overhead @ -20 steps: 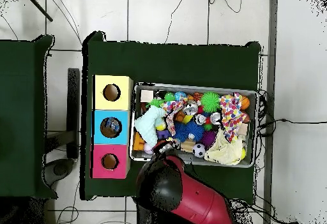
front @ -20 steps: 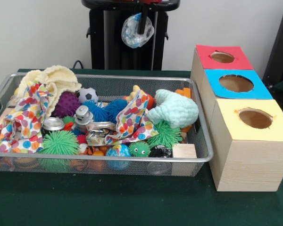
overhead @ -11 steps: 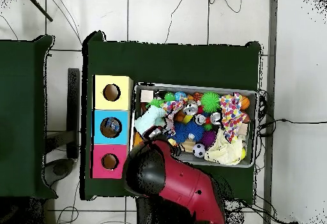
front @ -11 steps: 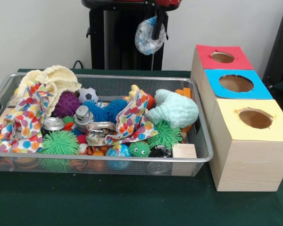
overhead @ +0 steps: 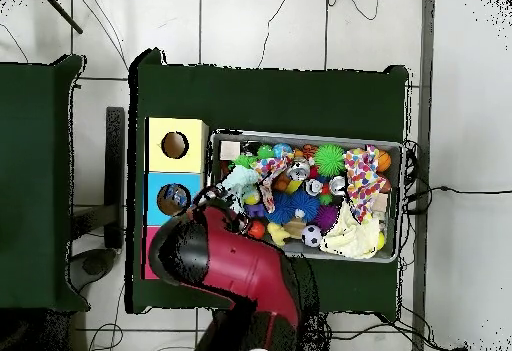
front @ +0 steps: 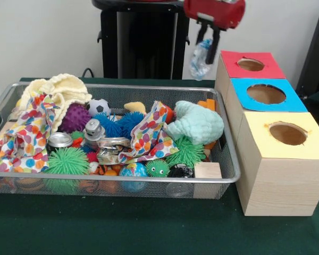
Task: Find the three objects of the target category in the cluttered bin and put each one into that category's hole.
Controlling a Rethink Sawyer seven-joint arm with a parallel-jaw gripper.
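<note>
Gripper clamping unlabelled plastic bottle

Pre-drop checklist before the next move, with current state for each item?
1. Hand gripping the crumpled plastic bottle: ok, it hangs from the fingers.
2. Bottle clear of the wire bin: ok, high above its end near the boxes.
3. Bottle over a hole: not ok, it hangs beside the red box, short of the red hole.
4. Red hole unobstructed: ok in front view; arm covers it overhead.
5. Blue hole and yellow hole empty: cannot tell.
</note>
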